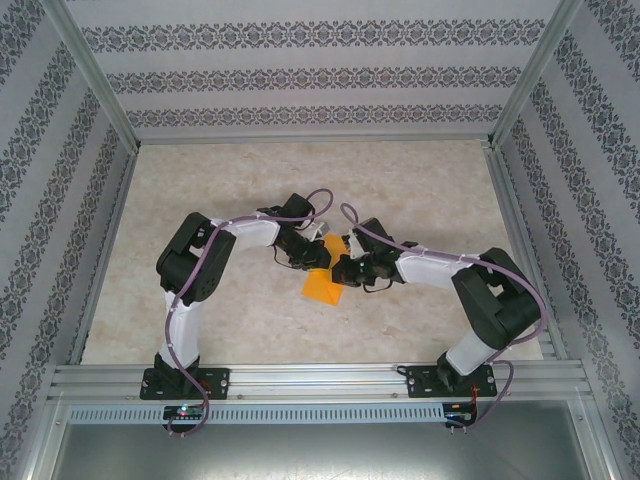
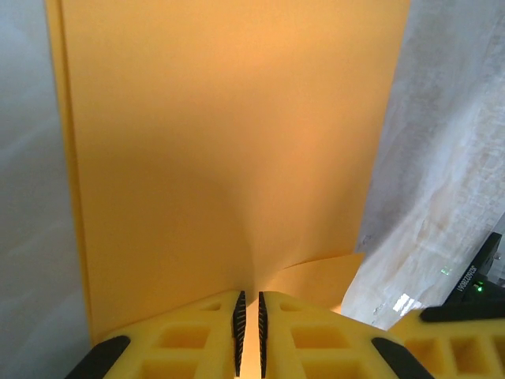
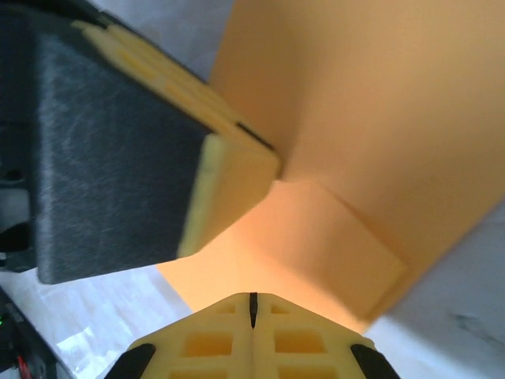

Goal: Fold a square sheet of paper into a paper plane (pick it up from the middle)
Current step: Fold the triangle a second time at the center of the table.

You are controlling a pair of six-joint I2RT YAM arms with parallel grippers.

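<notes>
The square sheet of paper (image 1: 320,287) is orange-yellow and lies folded over itself at the table's middle, between the two wrists. In the left wrist view the paper (image 2: 221,142) rises as a broad doubled panel from my left gripper (image 2: 250,296), whose jaws are slightly open at its lower edge with the paper in the thin slit. In the right wrist view the paper (image 3: 379,118) shows a folded flap. My right gripper (image 3: 252,298) is shut, its tips right at the paper's near edge; whether any paper is pinched I cannot tell. The left fingers (image 3: 229,181) have the sheet just ahead.
The marble-patterned tabletop (image 1: 430,190) stretches around the arms, fenced by aluminium rails (image 1: 310,380) and patterned walls. Both grippers (image 1: 318,255) (image 1: 342,268) crowd together over the paper, almost touching. A yellow finger of the right gripper (image 2: 461,347) shows in the left wrist view.
</notes>
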